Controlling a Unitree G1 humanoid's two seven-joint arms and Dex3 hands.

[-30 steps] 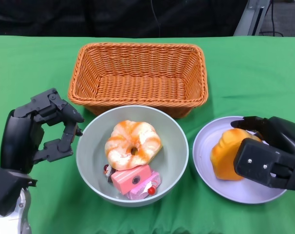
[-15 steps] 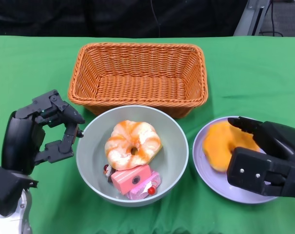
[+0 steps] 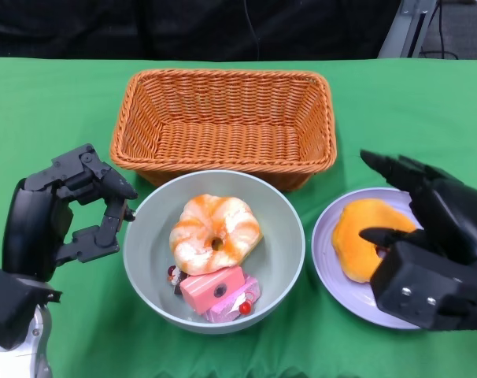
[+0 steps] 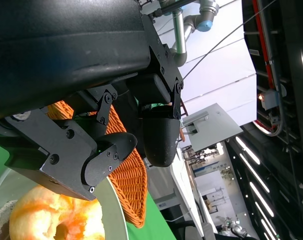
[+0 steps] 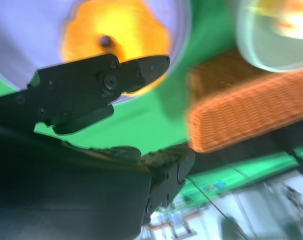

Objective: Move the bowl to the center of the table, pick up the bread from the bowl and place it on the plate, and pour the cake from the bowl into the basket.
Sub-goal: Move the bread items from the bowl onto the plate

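At lower right the right hand (image 3: 427, 252), fingers spread, hovers over the bread (image 3: 364, 236) on the plate (image 3: 333, 272); left hand (image 3: 61, 216), fingers nearly closed, flanks the bowl (image 3: 144, 264) rim.

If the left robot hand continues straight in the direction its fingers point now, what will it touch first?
Most likely nothing on the table: the left robot hand has its fingers aimed upward, over the grey bowl. Height above the rim is unclear.

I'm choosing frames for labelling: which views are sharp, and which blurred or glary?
Head view: sharp, evenly lit. Right wrist view: motion-blurred, basket and bowl smeared, bread soft. Left wrist view: left hand crisp, ceiling lights glaring behind.
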